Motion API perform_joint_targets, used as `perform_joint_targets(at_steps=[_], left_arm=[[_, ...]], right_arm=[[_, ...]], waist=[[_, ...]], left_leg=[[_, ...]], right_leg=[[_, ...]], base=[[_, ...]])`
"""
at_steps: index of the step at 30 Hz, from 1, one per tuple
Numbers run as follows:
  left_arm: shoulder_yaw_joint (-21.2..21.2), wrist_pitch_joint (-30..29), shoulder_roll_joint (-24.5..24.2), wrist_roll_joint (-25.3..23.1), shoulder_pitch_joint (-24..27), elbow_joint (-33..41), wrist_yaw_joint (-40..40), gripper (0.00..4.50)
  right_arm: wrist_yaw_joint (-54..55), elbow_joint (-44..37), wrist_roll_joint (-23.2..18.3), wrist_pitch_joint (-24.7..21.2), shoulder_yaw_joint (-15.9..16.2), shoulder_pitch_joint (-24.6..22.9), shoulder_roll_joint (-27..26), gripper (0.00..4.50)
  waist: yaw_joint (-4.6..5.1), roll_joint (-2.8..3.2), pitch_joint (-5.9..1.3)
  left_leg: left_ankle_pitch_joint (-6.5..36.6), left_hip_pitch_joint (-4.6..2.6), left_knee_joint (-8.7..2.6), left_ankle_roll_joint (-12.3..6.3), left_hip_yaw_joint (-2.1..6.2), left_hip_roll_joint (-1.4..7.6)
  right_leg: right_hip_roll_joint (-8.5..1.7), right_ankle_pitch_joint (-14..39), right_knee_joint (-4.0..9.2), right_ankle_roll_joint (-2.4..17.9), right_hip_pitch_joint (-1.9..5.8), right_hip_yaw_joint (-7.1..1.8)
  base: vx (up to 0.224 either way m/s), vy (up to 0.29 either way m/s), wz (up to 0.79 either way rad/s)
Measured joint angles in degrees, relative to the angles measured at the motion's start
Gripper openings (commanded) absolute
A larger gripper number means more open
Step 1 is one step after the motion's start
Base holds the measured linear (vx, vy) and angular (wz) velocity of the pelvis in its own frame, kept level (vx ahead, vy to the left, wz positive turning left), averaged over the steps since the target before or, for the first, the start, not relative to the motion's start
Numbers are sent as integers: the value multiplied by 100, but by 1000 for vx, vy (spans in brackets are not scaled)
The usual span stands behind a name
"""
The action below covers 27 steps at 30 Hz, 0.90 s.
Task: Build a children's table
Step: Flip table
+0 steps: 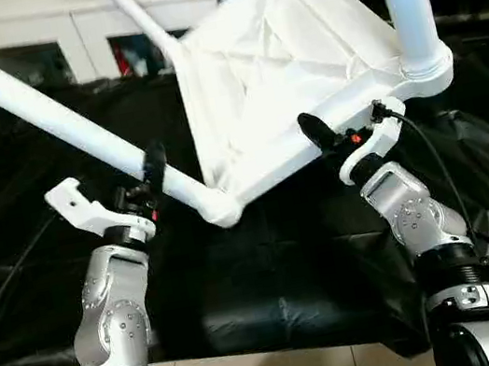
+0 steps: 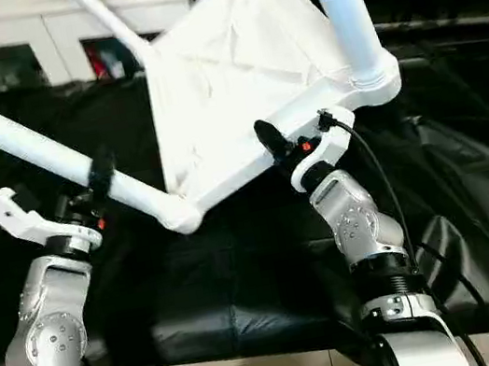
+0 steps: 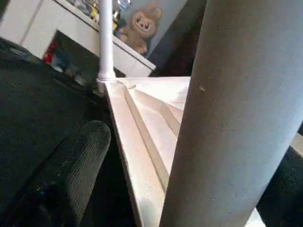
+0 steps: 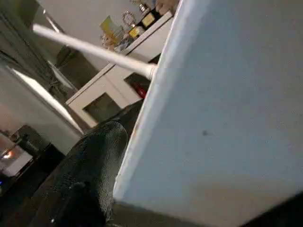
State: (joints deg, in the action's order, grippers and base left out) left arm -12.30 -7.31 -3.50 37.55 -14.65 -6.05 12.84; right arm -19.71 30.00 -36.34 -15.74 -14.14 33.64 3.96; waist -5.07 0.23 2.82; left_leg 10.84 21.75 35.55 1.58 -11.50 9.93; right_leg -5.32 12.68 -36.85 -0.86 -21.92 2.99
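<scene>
White plastic table, legs all in

I hold the table (image 1: 279,54) tilted up above the black-draped bench (image 1: 270,273), underside towards me. My right hand (image 1: 350,138) clamps its near rim; my left hand (image 1: 118,191) stands apart around a leg (image 1: 53,117) slanting up-left. Next, I judge, turn the table over onto its legs.

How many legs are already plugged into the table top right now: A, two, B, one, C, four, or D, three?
C: four legs stand in corner sockets of the tilted table top, one near the left gripper, one above the right gripper, a thin one at the far left corner, and one at the farthest corner, at the top edge of the picture.
</scene>
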Motion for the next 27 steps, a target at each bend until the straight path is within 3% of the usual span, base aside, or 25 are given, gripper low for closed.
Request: perform_joint_targets(at_steps=[3, 10, 18, 23, 27], left_arm=[[-1, -78, 12, 180, 10, -72, 50, 450], [0, -310, -352, 363, -133, -672, 1138, 450], [460, -609, -864, -5, -907, -1403, 1556, 450], [477, -723, -920, -116, -1281, -1841, 1584, 450], [332, -1326, -1114, 394, -1092, -1789, 2245, 450]], right_arm=[[82, -52, -24, -8, -8, -3, 6, 262], [32, -229, -144, -198, -18, -81, 222, 262], [34, -226, -202, -288, -182, -184, 473, 262], [99, -222, -203, -288, -270, -183, 478, 261], [48, -230, -259, -301, -235, -183, 474, 261]], waist=[[25, 15, -15], [-13, 45, -68], [-31, 3, -67], [5, -7, -75], [67, -5, -100]], left_leg=[[0, -9, -5, 0, -1, -3], [0, -37, -43, 1, -11, -12], [-1, -64, -79, 0, -40, -18], [-1, -67, -84, 1, -43, -18], [-1, -70, -121, 1, -55, -19]], right_leg=[[3, -2, 7, -2, 5, -10], [5, 21, 31, -43, 22, -26], [6, 26, 76, -51, 84, -56], [6, 28, 85, -54, 87, -60], [6, 27, 98, -46, 72, -63]], base=[[0, 0, 0], [0, 0, 0], [0, 0, 0], [0, 0, 0], [0, 0, 0]])
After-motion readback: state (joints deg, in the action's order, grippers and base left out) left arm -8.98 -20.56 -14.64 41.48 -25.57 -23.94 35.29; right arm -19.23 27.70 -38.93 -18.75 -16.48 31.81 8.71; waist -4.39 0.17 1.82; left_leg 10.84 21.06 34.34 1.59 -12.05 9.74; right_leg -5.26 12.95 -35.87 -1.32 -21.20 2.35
